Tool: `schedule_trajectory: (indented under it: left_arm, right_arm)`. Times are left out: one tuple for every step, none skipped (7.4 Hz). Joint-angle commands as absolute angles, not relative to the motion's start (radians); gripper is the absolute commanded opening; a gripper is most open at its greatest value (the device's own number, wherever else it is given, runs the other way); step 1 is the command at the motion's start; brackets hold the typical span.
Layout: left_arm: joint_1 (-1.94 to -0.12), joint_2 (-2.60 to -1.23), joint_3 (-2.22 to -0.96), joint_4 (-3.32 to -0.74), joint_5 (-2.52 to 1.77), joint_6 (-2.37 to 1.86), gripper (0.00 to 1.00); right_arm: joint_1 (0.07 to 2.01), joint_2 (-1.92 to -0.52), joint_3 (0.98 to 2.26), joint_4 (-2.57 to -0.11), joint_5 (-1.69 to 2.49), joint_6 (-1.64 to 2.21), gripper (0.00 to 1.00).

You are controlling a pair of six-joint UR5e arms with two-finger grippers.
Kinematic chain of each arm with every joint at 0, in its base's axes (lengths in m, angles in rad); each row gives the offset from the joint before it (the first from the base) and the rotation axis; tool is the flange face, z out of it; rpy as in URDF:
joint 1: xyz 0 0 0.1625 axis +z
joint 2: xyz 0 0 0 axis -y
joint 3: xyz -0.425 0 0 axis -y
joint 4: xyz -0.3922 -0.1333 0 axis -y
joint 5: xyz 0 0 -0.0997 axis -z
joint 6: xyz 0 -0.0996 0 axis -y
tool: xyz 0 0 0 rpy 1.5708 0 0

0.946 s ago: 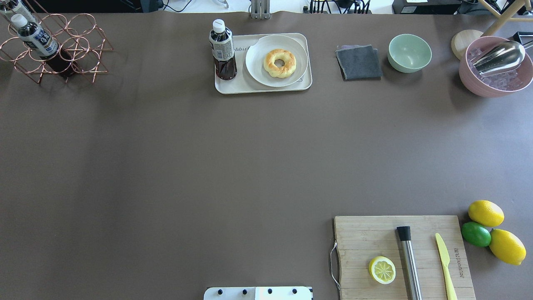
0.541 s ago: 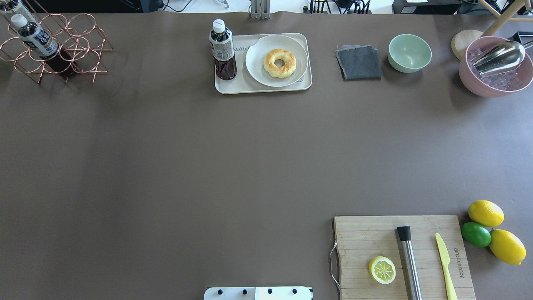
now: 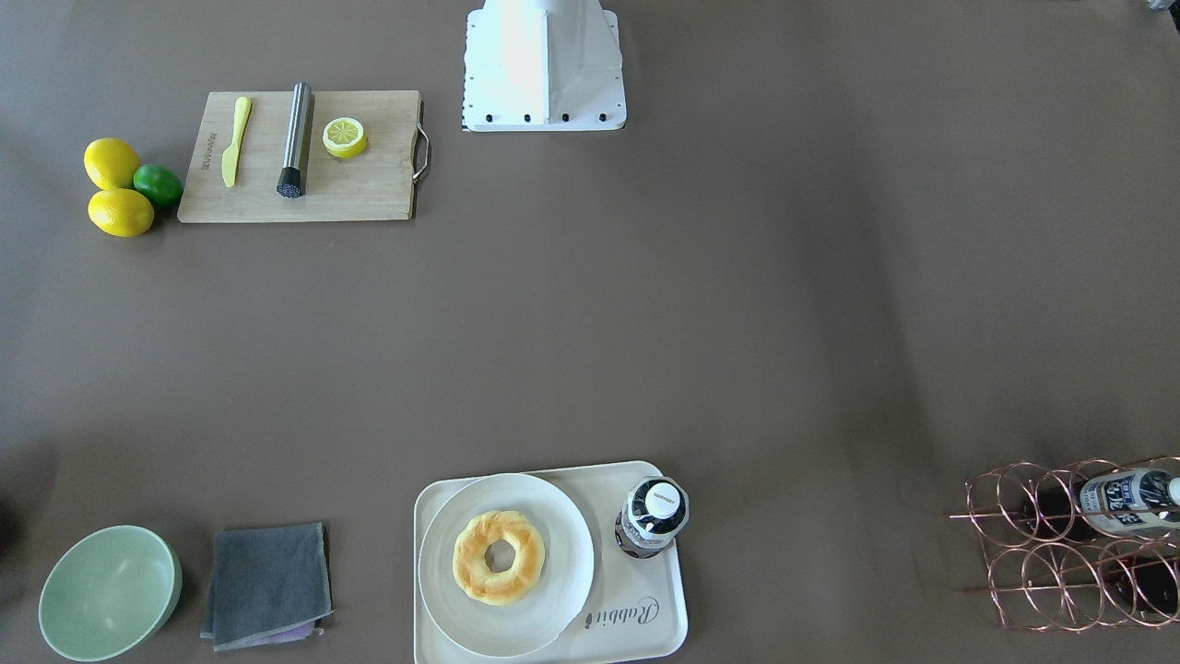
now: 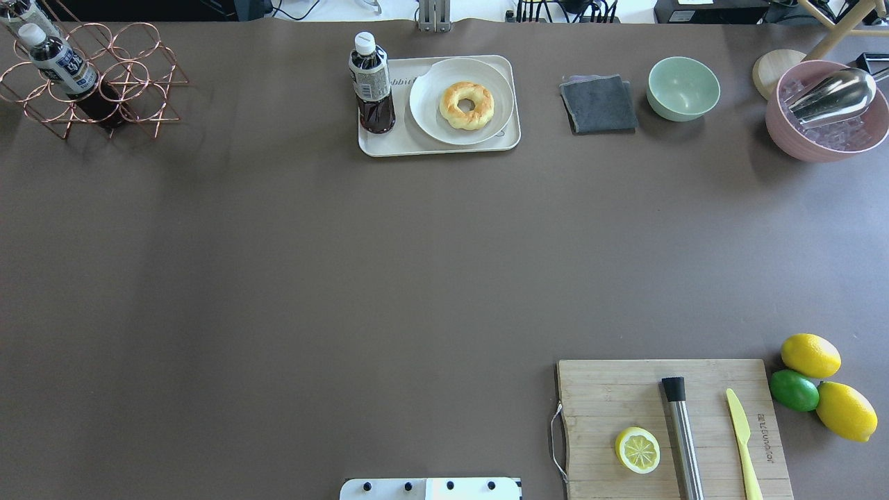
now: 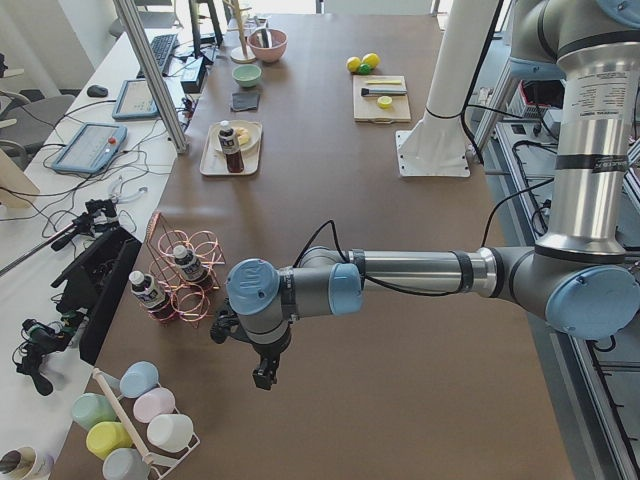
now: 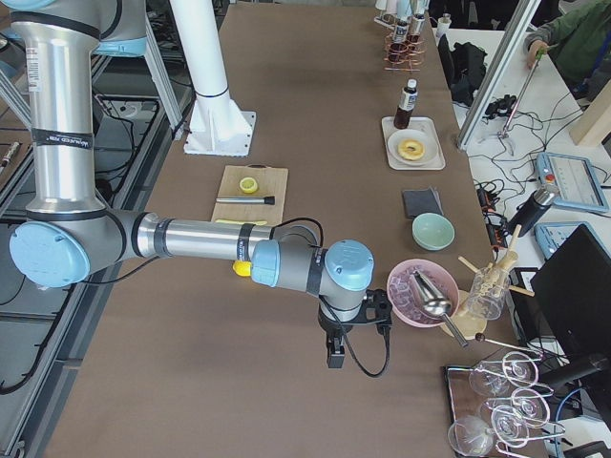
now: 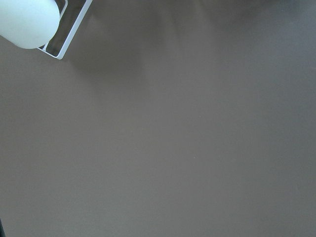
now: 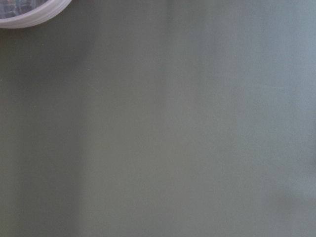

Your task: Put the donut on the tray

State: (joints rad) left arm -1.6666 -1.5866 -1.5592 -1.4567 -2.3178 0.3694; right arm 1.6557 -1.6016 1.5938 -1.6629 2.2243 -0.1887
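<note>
The golden donut [image 4: 467,105] lies on a round white plate [image 4: 430,118] that sits on the cream "Rabbit" tray [image 4: 389,142] at the far middle of the table. It also shows in the front-facing view [image 3: 499,557] on the tray [image 3: 636,618]. My left gripper [image 5: 263,378] shows only in the exterior left view, hanging over bare table near the wire rack. My right gripper [image 6: 335,358] shows only in the exterior right view, beside the pink bowl. I cannot tell whether either is open or shut. Both are far from the tray.
A dark drink bottle [image 4: 371,83] stands on the tray's left part. A copper wire rack [image 4: 90,80], grey cloth [image 4: 599,104], green bowl [image 4: 683,88] and pink ice bowl [image 4: 826,111] line the far side. A cutting board [image 4: 611,396] with a half lemon [image 4: 637,450] lies near right.
</note>
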Motion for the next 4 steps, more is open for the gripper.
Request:
schedule_trajectory:
  left_arm:
    - [-1.667,-1.571,-1.546,-1.448,-2.316,0.365,0.99]
    - [-1.667,-1.554,-1.549,-1.453,-2.316,0.364,0.99]
    - [-1.667,-1.548,-1.548,-1.451,-2.316,0.365,0.99]
    - [-1.667,-1.539,-1.551,-1.457,-2.316,0.37,0.99]
  right_arm:
    - [1.655,-1.603,1.592,-1.664,2.224,-0.189,1.0]
    - [1.655,-1.609,1.592,-1.663,2.224,-0.189,1.0]
    - [1.655,-1.611,1.588,-1.663,2.223,-0.189,1.0]
    - [1.655,-1.611,1.582,-1.664,2.223,-0.189,1.0]
